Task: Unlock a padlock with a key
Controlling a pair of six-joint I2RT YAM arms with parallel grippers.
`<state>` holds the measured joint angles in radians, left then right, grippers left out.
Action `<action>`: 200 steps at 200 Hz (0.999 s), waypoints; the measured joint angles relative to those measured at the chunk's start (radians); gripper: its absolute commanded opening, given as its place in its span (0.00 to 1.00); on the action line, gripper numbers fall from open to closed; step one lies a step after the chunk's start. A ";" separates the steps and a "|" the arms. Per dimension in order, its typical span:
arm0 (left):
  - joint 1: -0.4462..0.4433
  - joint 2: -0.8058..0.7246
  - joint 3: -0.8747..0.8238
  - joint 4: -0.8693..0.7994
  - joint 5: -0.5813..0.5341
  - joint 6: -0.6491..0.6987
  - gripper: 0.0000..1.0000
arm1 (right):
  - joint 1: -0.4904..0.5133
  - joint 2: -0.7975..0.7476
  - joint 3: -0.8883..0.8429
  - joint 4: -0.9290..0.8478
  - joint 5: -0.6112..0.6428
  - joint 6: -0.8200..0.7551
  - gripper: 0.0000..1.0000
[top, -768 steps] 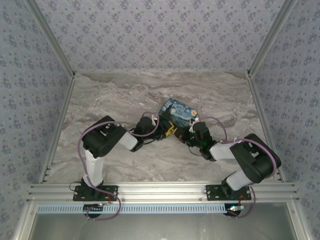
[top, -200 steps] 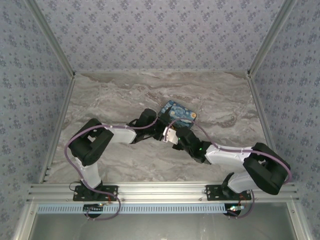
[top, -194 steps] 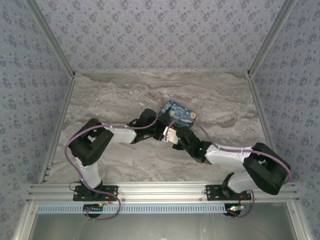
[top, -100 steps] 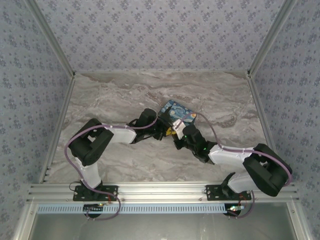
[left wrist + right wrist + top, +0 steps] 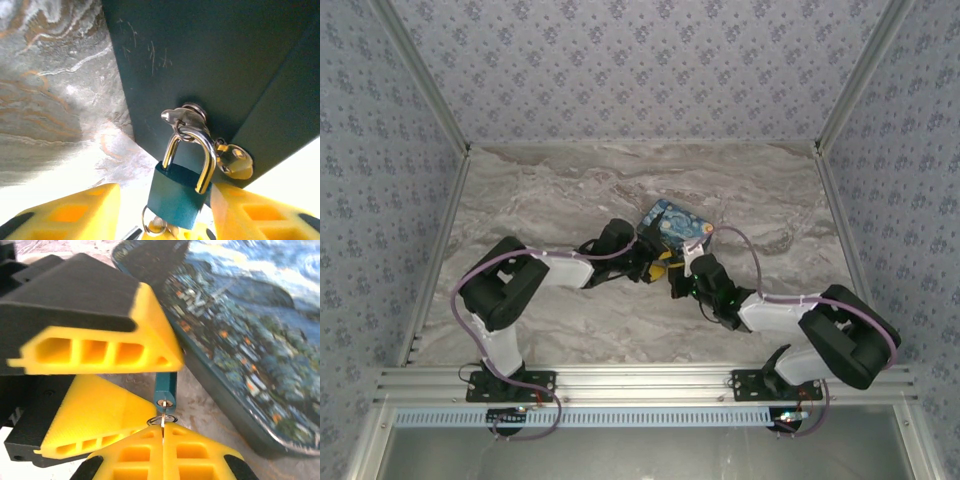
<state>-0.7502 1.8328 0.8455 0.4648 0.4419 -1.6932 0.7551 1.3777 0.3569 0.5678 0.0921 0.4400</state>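
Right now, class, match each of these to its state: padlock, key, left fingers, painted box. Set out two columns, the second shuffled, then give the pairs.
1. padlock
2. key
3. left fingers
4. painted box

A. pinched between the shut right fingers
B. resting on the marble table
C. hanging from the latch
D. spread apart, one on each side of the padlock

Pairs: 1-C, 2-A, 3-D, 4-B.

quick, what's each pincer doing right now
left pincer: open around the padlock
right pincer: shut on the key
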 measured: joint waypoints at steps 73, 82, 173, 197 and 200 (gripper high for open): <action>0.051 -0.129 -0.070 -0.081 -0.023 0.098 0.68 | -0.050 0.001 -0.060 0.069 -0.044 0.329 0.00; 0.060 -0.152 -0.070 -0.096 -0.029 0.117 0.68 | -0.065 0.001 -0.065 0.069 -0.059 0.373 0.00; 0.154 -0.236 -0.051 -0.281 -0.092 0.337 0.76 | -0.175 0.001 -0.084 0.067 -0.199 0.649 0.00; 0.181 -0.225 0.026 -0.358 -0.098 0.446 0.79 | -0.188 0.000 -0.084 0.064 -0.218 0.664 0.00; 0.183 -0.220 0.042 -0.368 -0.097 0.457 0.79 | -0.190 0.000 -0.084 0.064 -0.220 0.665 0.00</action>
<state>-0.5671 1.6131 0.8871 0.0967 0.3450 -1.2358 0.5655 1.3773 0.2726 0.6315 -0.1280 1.1049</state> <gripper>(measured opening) 0.780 0.058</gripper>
